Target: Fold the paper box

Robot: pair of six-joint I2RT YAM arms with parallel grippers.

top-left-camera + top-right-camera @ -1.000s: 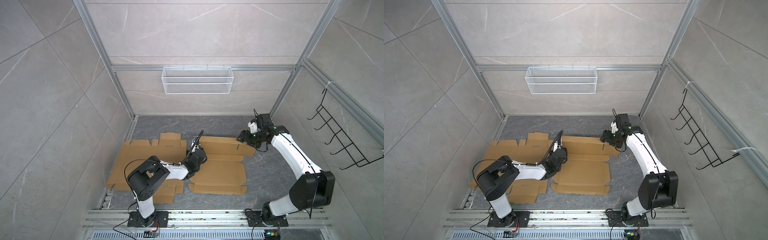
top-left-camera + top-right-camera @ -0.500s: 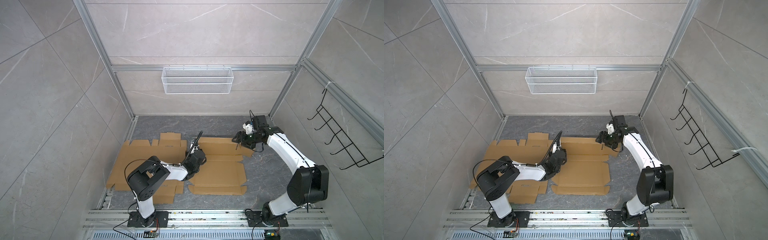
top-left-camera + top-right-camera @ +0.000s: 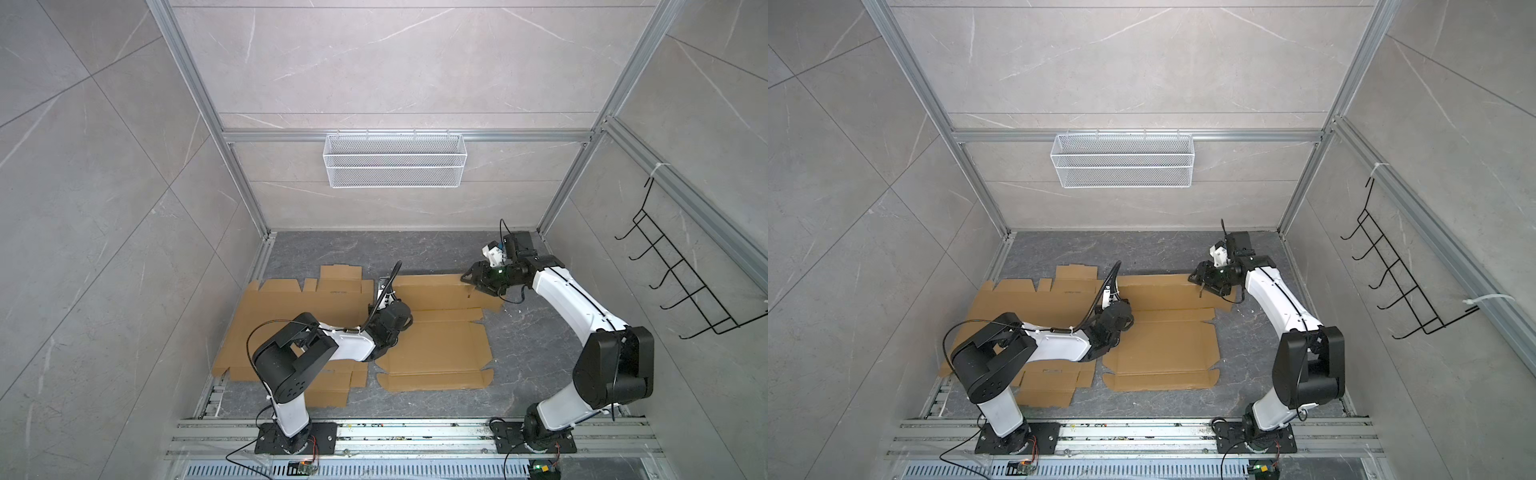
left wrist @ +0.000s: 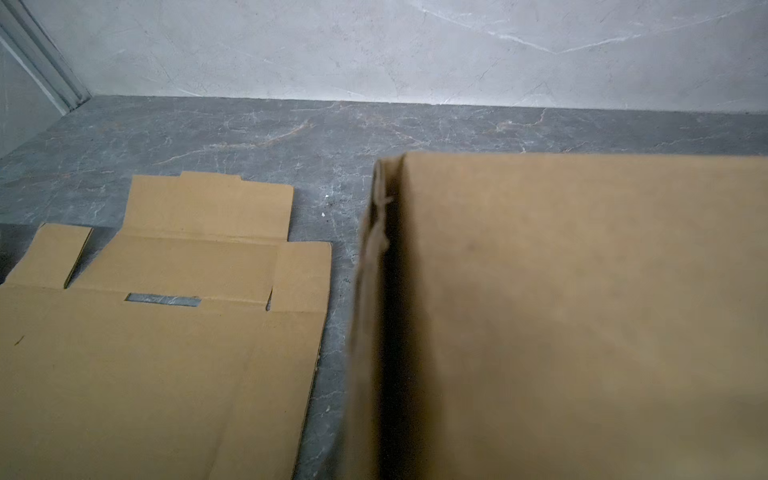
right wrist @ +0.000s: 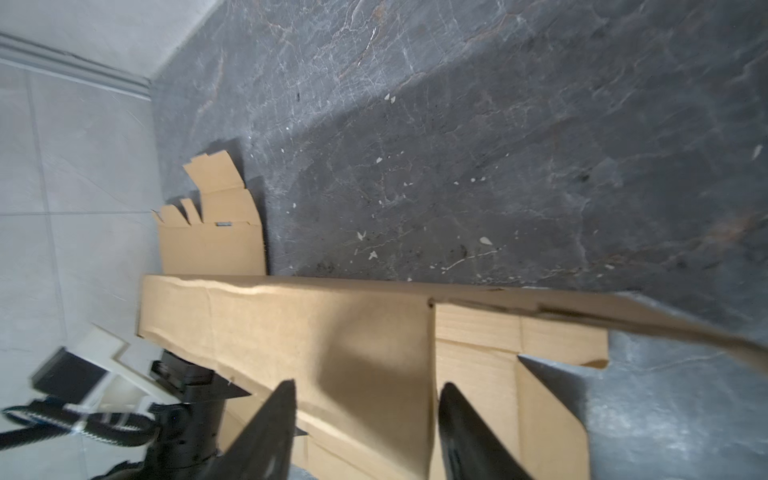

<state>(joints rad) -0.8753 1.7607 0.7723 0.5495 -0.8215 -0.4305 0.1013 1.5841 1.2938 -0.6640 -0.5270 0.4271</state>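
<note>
The paper box [image 3: 436, 340] [image 3: 1163, 345] is a brown cardboard blank lying mostly flat mid-floor, with its far panel [image 5: 311, 324] tilted up. My left gripper [image 3: 397, 322] [image 3: 1121, 318] sits at the blank's left edge. Its fingers are hidden, but in the left wrist view the panel's end edge [image 4: 374, 257] runs straight down to them, so it looks shut on the cardboard. My right gripper [image 3: 478, 279] [image 3: 1200, 280] [image 5: 365, 399] is at the far right corner, open. Its dark fingers [image 5: 270, 432] stand apart in front of the raised panel.
More flat cardboard blanks [image 3: 291, 316] [image 4: 145, 353] lie left of the box, partly under my left arm. A white wire basket [image 3: 395, 160] hangs on the back wall and a black hook rack [image 3: 685, 282] on the right wall. Metal rails [image 3: 395, 432] run along the front.
My right gripper has moved left and nearer to the box's far right corner, and its jaws have narrowed a little. The left arm has stayed put.
</note>
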